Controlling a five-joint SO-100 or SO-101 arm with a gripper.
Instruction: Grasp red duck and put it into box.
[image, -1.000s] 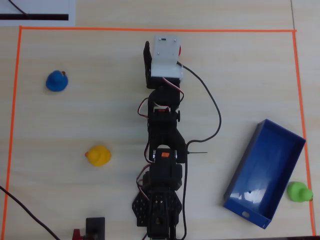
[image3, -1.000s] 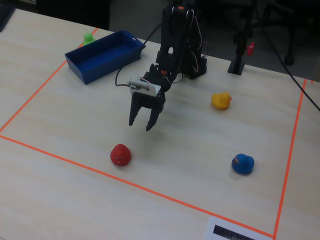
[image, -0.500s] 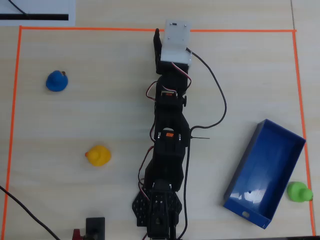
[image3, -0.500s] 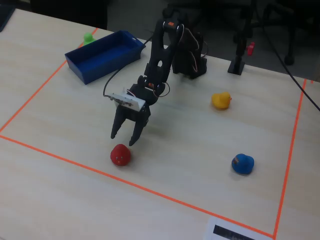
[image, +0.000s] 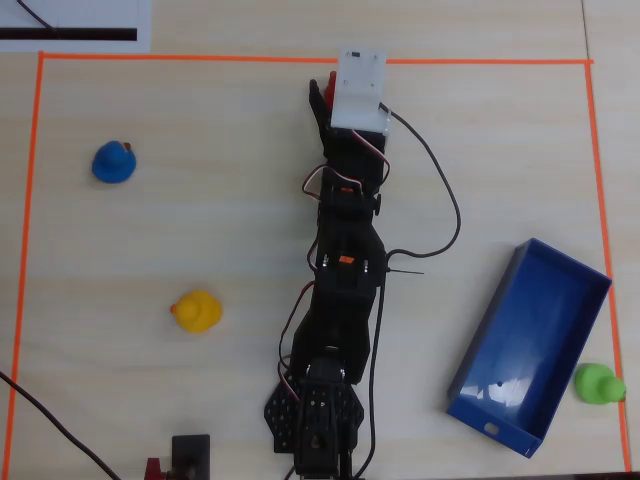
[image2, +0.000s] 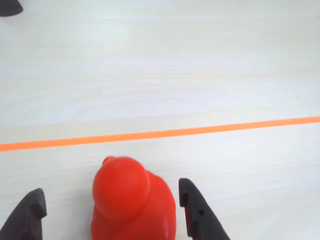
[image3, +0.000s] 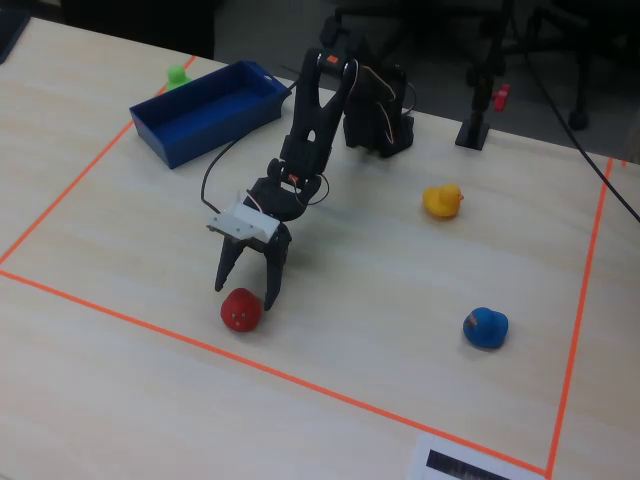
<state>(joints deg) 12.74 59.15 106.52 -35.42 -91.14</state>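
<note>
The red duck (image2: 132, 200) stands on the pale wooden table, just inside the orange tape line. My gripper (image2: 111, 187) is open, with one finger on each side of the duck. The right finger (image2: 197, 212) is close to the duck's body and the left finger (image2: 27, 215) stands well apart. In the fixed view the gripper (image3: 244, 296) reaches nearly level toward the duck (image3: 241, 309). In the overhead view only a sliver of the duck (image: 329, 92) shows beside the white wrist housing. The blue box (image: 530, 345) lies empty at the lower right, far from the gripper, and also shows in the fixed view (image3: 205, 110).
A blue duck (image: 113, 162) and a yellow duck (image: 196, 311) sit to the left of the arm. A green duck (image: 598, 384) sits just outside the box's right side. Orange tape (image: 200, 57) borders the work area. The arm's cable (image: 445, 200) loops to its right.
</note>
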